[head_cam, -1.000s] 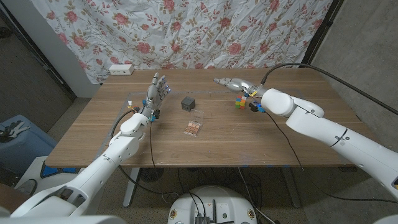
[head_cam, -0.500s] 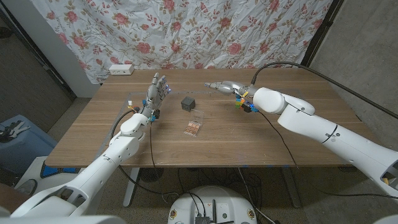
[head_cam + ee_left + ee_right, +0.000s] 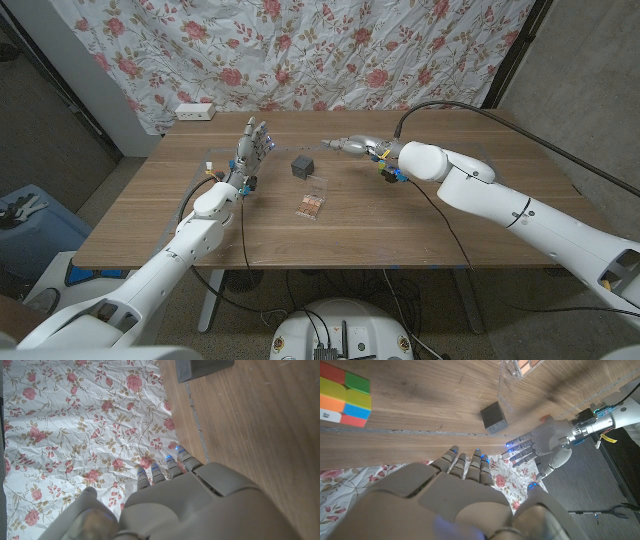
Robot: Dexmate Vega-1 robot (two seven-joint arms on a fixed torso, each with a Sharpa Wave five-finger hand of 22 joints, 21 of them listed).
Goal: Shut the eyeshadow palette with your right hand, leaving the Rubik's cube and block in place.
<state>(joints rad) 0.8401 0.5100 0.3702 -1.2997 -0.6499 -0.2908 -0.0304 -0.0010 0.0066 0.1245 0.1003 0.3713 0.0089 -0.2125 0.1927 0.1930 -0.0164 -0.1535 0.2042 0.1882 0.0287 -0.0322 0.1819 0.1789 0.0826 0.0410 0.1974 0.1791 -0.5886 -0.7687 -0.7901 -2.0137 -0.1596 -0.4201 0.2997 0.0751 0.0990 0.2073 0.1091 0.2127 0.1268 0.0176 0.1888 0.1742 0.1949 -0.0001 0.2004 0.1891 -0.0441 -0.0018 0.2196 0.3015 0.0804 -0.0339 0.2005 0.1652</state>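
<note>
The eyeshadow palette (image 3: 314,201) lies open at mid-frame on the desk (image 3: 440,225), untouched. The right hand (image 3: 352,146), fingers extended and empty, hovers right of center above it, beside the block (image 3: 303,165). This looks like the approach; next it must descend past the block and tip the clear lid down. The left hand (image 3: 252,148) stands open, upper left.

Palette (image 3: 314,203) open on table (image 3: 400,230), nearer robot than right hand (image 3: 352,145) fingertips, toward left side. Block (image 3: 303,165) between fingertips of both hands, just behind palette. Cube (image 3: 386,163) behind right hand fingers, at wrist side. Left hand (image 3: 249,152) upright, fingers up, left of block, apart from it.
</note>
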